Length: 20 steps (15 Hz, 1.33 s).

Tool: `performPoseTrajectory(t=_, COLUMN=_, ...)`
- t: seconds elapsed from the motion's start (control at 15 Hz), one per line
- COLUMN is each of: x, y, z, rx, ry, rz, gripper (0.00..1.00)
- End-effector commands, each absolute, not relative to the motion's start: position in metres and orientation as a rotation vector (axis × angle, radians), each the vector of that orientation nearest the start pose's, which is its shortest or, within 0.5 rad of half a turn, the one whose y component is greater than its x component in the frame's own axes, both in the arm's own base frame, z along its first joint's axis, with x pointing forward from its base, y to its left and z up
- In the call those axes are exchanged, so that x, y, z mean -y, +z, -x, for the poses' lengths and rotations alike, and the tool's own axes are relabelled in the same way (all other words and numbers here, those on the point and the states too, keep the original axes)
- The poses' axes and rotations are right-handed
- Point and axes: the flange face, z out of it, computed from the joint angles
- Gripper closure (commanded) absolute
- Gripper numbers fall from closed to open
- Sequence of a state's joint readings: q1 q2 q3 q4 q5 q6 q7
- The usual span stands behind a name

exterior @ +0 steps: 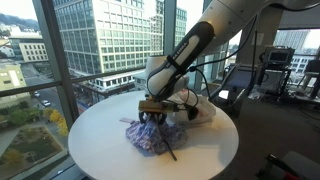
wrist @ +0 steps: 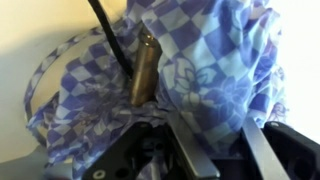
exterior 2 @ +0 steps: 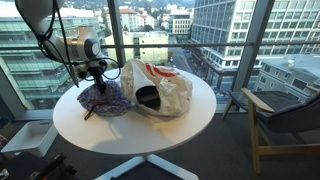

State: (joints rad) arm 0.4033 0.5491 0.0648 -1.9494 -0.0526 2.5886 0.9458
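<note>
A: Gripper (exterior: 152, 112) state?
B: Narrow. Fingers (wrist: 262, 150) pinched onto bunched fabric of checkered cloth (wrist: 210, 70) in wrist view.
A: Cloth location?
B: Crumpled on round white table (exterior 2: 150, 135), directly under gripper, toward window side. Thin black strap sticking out of it. White plastic bag (exterior 2: 170, 92) just beside.
</note>
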Motion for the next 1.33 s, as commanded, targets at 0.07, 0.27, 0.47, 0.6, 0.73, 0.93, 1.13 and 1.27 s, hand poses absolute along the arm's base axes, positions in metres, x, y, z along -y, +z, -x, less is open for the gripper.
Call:
performPoseTrajectory(t=0.07, x=-0.273, y=0.251, z=-0.567, rx=-0.705, ry=-0.213, rz=2.943, gripper=0.88)
performPoseTrajectory(t=0.27, x=-0.272, y=0.259, z=-0.568, rx=-0.705, ry=-0.230, rz=2.938, gripper=0.88)
performPoseTrajectory(t=0.47, x=-0.275, y=0.266, z=-0.568, rx=-0.696, ry=-0.243, rz=2.925, gripper=0.88)
performPoseTrajectory(t=0.6, x=-0.277, y=0.275, z=-0.568, rx=-0.688, ry=-0.265, rz=2.906, gripper=0.88)
performPoseTrajectory(t=0.73, x=-0.280, y=0.289, z=-0.570, rx=-0.674, ry=-0.307, rz=2.886, gripper=0.88)
performPoseTrajectory(t=0.93, x=-0.284, y=0.310, z=-0.572, rx=-0.658, ry=-0.366, rz=2.854, gripper=0.88)
performPoseTrajectory(t=1.13, x=-0.285, y=0.323, z=-0.572, rx=-0.646, ry=-0.396, rz=2.838, gripper=0.88)
performPoseTrajectory(t=1.27, x=-0.285, y=0.325, z=-0.572, rx=-0.645, ry=-0.396, rz=2.833, gripper=0.88)
